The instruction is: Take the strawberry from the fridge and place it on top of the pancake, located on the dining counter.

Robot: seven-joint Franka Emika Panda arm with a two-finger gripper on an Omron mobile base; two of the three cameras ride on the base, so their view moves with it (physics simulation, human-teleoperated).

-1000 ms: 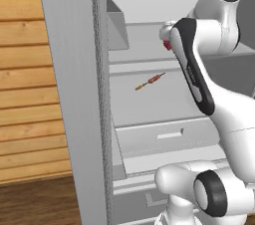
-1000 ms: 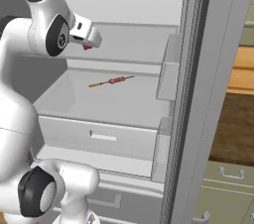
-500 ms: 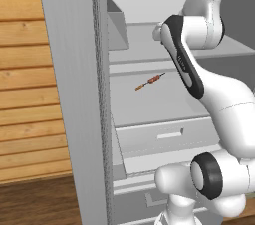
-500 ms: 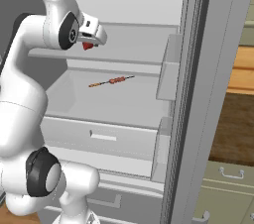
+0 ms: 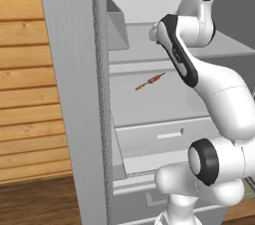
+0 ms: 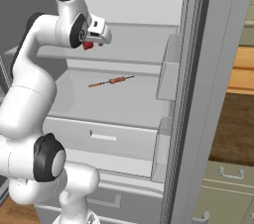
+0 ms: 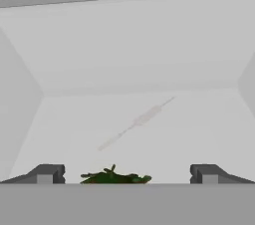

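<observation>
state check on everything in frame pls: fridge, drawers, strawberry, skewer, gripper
fridge: doors open, white interior exposed.
upper bottom drawer: shut.
strawberry: on the upper shelf, partly hidden behind the hand, not gripped.
skewer: lying flat on the shelf below, untouched.
gripper: open, fingers wide either side of the strawberry's green top.

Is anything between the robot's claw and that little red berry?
Nothing: the hand view shows the strawberry, leafy top visible, directly between the tips of the open gripper.
</observation>
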